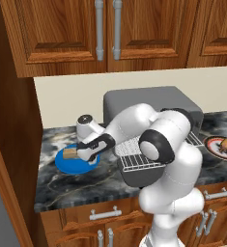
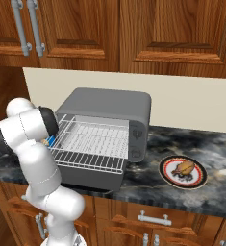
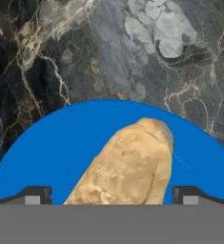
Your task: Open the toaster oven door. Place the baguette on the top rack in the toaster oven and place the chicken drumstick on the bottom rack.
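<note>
The end effector (image 3: 111, 194) stands with its fingers wide apart, low over the blue plate (image 1: 71, 163); nothing is clamped between them. In the hand view one dark fingertip (image 3: 35, 194) shows at about 8 o'clock and the other at about 4 o'clock, with the baguette (image 3: 130, 167) lying between them on the plate, its rounded end pointing toward 12 o'clock; contact between fingers and bread cannot be told.

In the left base view the plate sits on the marbled desk (image 1: 62, 193) at 9 o'clock of the toaster oven (image 1: 148, 99), with the tan baguette end visible at the plate's 9 o'clock side.

The toaster oven door (image 2: 93, 181) is open, folded down flat at the front; one rack is in sight, drawn out over the door; the rack is bare.

The chicken drumstick (image 2: 185, 167) lies on the white red-rimmed plate (image 2: 169, 180) at 3 o'clock of the oven, well apart from the end effector.
</note>
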Motion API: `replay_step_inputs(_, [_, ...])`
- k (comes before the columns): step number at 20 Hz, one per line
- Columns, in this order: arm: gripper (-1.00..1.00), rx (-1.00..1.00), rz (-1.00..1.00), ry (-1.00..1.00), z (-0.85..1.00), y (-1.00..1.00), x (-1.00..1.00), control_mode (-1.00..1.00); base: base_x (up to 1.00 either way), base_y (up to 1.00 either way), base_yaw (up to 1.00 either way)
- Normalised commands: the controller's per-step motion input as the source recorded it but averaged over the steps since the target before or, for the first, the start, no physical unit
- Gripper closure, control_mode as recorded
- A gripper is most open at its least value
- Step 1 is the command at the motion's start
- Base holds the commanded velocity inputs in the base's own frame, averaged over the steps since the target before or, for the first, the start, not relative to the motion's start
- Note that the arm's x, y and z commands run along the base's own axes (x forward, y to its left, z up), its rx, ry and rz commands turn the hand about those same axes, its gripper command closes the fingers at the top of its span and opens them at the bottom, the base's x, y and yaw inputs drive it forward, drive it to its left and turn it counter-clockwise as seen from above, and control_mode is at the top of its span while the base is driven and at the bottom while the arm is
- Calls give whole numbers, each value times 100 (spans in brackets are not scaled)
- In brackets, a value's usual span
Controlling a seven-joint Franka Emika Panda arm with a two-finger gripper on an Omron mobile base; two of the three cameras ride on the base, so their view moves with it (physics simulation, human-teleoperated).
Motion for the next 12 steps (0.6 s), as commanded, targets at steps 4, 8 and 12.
replay_step_inputs(4, [100,0,0,1,-33,16,2,-100,0,0,0])
replay_step_inputs(8, [100,0,0,0,-14,18,0,-100,0,0,0])
replay_step_inputs(12, [100,0,-3,-2,15,0,-38,-100,0,0,0])
